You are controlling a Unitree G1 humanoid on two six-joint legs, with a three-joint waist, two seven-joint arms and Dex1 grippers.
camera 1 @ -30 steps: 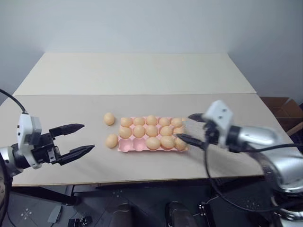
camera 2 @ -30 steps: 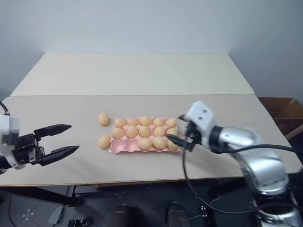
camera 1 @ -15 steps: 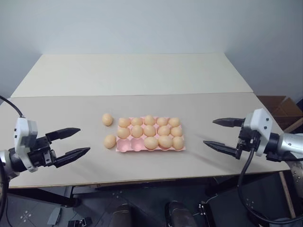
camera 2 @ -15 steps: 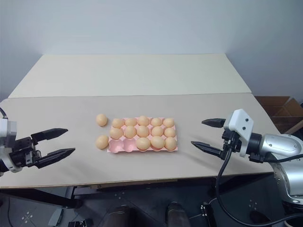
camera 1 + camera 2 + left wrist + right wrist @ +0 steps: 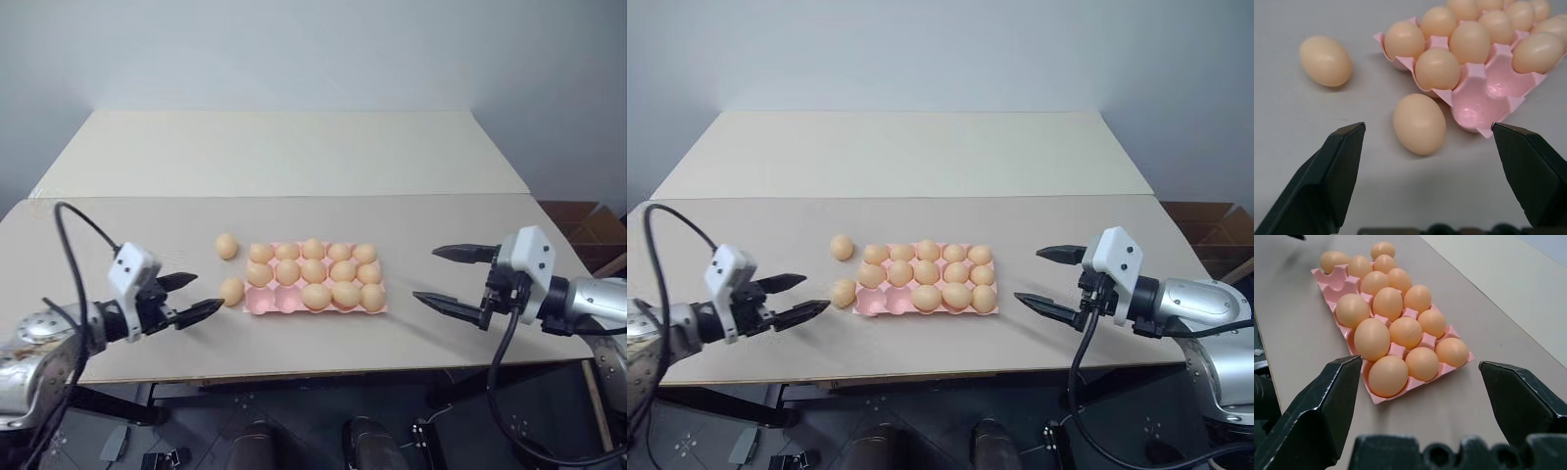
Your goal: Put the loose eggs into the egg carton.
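A: What is sitting nearest the front edge of the table (image 5: 294, 166)?

B: The two grippers. The left gripper (image 5: 197, 298) is hovering low over the table surface, pointing toward the nearer loose egg (image 5: 232, 291), with its two black fingers spread apart and gripping nothing. In the left wrist view that egg (image 5: 1419, 123) is lying between the lines of the two fingers (image 5: 1327, 171), a little ahead of the tips and not touching them.

A: And the right side?

B: The right gripper (image 5: 443, 275) is hanging above the table to the right of the egg carton (image 5: 263, 305), well apart from it, pointing toward it. Its fingers are also standing wide and holding nothing.

A: Where are the loose eggs lying?

B: Two are resting on the bare table at the carton's left end. The nearer one is sitting just beside the carton's front left corner; whether it is touching the pink rim is hard to tell. The farther loose egg (image 5: 226, 246) is lying near the back left corner, clearly apart from the carton.

A: What is the carton's condition?

B: It is lying flat near the middle of the table, long side facing the robot. Eggs are filling the back row and the middle row. In the front row, the two cups (image 5: 1484, 100) at the left end are standing empty, and the three cups to their right are holding eggs.
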